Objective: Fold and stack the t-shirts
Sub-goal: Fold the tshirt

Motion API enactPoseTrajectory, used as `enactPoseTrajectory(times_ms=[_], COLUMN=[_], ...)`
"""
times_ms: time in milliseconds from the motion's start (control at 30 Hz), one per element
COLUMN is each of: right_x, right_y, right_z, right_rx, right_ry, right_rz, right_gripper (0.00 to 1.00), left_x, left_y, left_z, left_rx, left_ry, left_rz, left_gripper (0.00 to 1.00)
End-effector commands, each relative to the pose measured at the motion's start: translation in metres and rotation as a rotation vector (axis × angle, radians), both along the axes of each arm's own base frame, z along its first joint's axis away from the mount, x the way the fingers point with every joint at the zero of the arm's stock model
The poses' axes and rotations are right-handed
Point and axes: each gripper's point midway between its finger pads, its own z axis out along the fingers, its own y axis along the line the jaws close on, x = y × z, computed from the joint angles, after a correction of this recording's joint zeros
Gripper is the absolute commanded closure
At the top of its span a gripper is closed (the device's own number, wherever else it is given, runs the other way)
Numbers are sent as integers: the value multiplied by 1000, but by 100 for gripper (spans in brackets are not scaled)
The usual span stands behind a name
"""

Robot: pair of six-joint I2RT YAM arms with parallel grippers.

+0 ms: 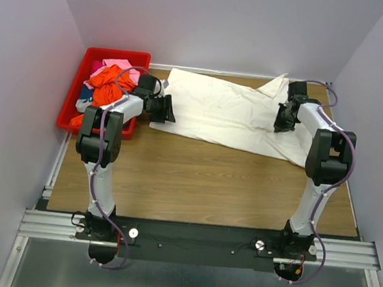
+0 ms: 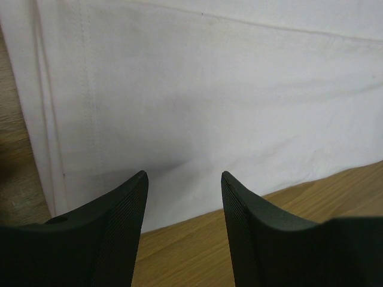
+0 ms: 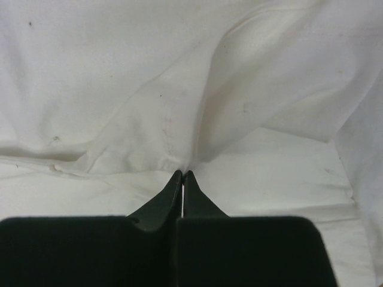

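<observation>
A large white t-shirt (image 1: 229, 113) lies spread and rumpled across the far half of the wooden table (image 1: 208, 179). My left gripper (image 1: 168, 109) is open at the shirt's left hem. In the left wrist view its fingers (image 2: 182, 174) straddle the cloth edge (image 2: 209, 89) just above the wood, with nothing between them. My right gripper (image 1: 281, 119) is down on the shirt's right part. In the right wrist view it (image 3: 182, 173) is shut, pinching a raised fold of the white cloth (image 3: 119, 89). Orange-red (image 1: 106, 80), pink (image 1: 121, 65) and dark patterned (image 1: 85, 95) t-shirts lie heaped in the bin.
The red plastic bin (image 1: 68, 113) stands at the table's far left corner, right beside my left arm. Grey walls close in on three sides. A metal rail with both arm bases runs along the near edge (image 1: 202, 237).
</observation>
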Motion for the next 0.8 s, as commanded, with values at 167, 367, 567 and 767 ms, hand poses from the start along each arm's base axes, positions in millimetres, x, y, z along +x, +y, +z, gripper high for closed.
enactPoseTrajectory(times_ms=[167,367,567,767], right_x=[24,46,73,95], right_y=[-1,10,25,37], right_z=[20,24,25,28], right_rx=[6,67,152,222], right_ry=[-67,-100,-131,-161], right_rz=[11,15,27,32], right_gripper=[100,100,100,94], left_x=[-2,-2,-3,-5], left_y=[1,2,2,3], left_z=[13,13,13,14], left_rx=[1,2,2,4], left_ry=[-24,-23,-23,-23], left_rz=[-4,0,0,2], left_gripper=[41,41,41,40])
